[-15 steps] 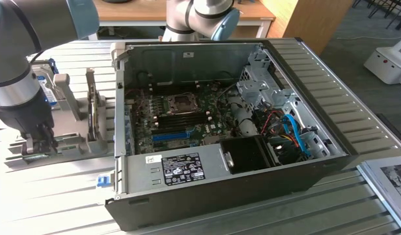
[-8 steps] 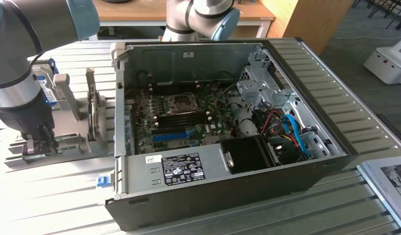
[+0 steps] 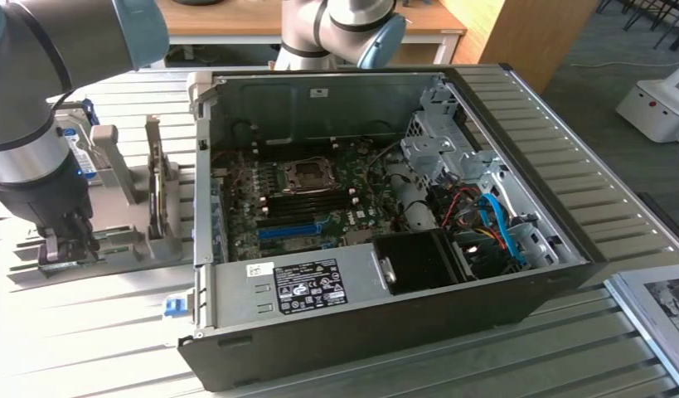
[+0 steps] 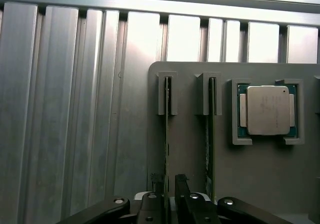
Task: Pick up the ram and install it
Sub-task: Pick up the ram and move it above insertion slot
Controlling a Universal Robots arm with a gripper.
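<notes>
The ram (image 4: 166, 134) is a slim green stick standing on edge in a slot of the grey holder (image 4: 190, 149), with a second like stick (image 4: 210, 134) in the slot beside it. My gripper (image 4: 169, 186) is low over the near end of the first stick, one finger (image 4: 158, 186) on each side of it. The jaws are open, with a small gap still showing on one side. In the exterior view the gripper (image 3: 70, 242) is down at the holder (image 3: 129, 249), at that view's left of the open computer case (image 3: 372, 332).
A processor chip (image 4: 268, 109) lies in its own recess on the holder. Inside the case, black memory slots (image 3: 312, 199) sit below the processor socket (image 3: 309, 172), with a blue expansion slot (image 3: 286, 230) nearer. Cables and a drive cage fill the case's right. The table is ribbed metal (image 4: 60, 108).
</notes>
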